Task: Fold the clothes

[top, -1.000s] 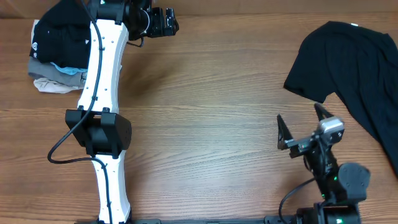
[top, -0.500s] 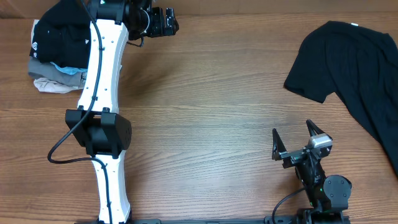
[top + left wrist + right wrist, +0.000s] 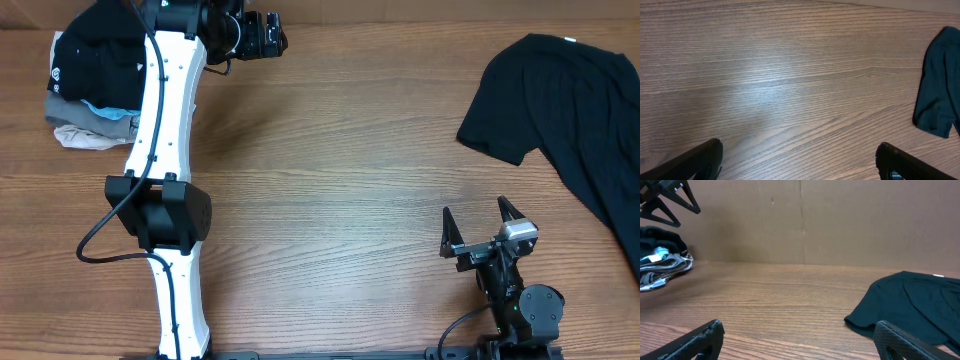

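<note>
Spread flat at 2 o'clock on the table: black shirt, long axis roughly 11 to 5, sleeve hem toward 7. Lies at 1 o'clock from the nearer right gripper, fully spread, empty. Well apart at 9 o'clock, left gripper, likewise wide and empty.

You had a brown wood-grain worktop, with the grain running left to right in the overhead view. Behind it stood a plain tan back panel, cardboard-looking, meeting the worktop's far edge. A vertical seam split that panel. Lighting was diffuse: you got a pale glare patch on the wood in the left wrist view. Shadows on the wood were soft-edged.
</note>
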Controlling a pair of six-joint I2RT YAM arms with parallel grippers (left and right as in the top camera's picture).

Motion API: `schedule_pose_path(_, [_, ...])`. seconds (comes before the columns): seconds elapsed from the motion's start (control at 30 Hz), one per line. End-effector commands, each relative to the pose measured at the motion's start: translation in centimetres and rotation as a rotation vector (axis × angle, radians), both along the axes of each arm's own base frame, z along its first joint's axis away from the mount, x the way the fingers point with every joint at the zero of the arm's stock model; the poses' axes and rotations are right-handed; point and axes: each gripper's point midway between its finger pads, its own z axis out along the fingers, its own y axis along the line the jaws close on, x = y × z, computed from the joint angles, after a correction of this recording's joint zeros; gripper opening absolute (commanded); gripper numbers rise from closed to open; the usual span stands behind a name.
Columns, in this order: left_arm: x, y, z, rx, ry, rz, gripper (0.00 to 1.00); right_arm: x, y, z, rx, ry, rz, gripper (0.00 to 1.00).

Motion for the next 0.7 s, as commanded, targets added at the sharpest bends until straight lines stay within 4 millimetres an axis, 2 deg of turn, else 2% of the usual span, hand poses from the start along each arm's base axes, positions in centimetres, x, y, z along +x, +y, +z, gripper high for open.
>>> schedule_pose_path(0.0, [0.0,-0.1,1.1,-0.016,-0.017,0.01,1.0,0.0,-0.1,-0.1,0.007,-0.005,-0.01,1.0])
schedule_pose_path(0.5, [0.0,0.1,1.1,-0.003,-0.02,0.018,1.0,0.0,-0.1,-0.1,0.007,-0.005,-0.01,1.0])
schedule_pose_path(0.6, [-0.4,-0.5,2.4,-0.004,-0.046,0.006,1.0,0.0,-0.1,-0.1,0.007,-0.005,-0.01,1.0])
schedule_pose_path(0.67, [-0.9,-0.6,4.1,-0.001,-0.079,0.006,1.0,0.0,-0.1,-0.1,0.007,-0.005,-0.01,1.0])
